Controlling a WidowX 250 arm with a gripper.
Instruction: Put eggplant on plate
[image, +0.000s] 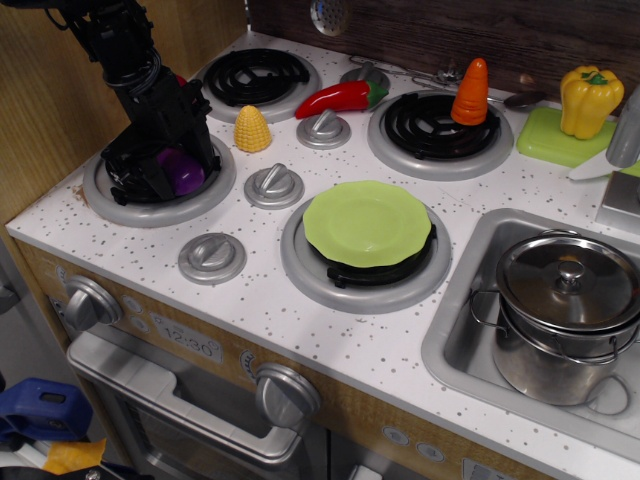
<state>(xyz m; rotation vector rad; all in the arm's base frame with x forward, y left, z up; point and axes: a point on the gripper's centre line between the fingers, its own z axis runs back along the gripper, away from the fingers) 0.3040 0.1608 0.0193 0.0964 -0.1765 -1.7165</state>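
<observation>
The purple eggplant (180, 172) lies on the front-left burner (160, 205), mostly hidden between the black fingers of my gripper (165, 170). The gripper is down on the burner, tilted, with its fingers closed against the eggplant's sides. The stem cap is hidden. The light-green plate (366, 222) sits on the front-middle burner, to the right of the gripper, with nothing on it.
A yellow toy corn (252, 129) and stove knobs (273, 184) stand between the gripper and the plate; a red chili pepper lies between the back burners. An orange carrot (471, 92) is on the back-right burner. A yellow pepper (588, 100) sits on a green board. A steel pot (565, 310) is in the sink.
</observation>
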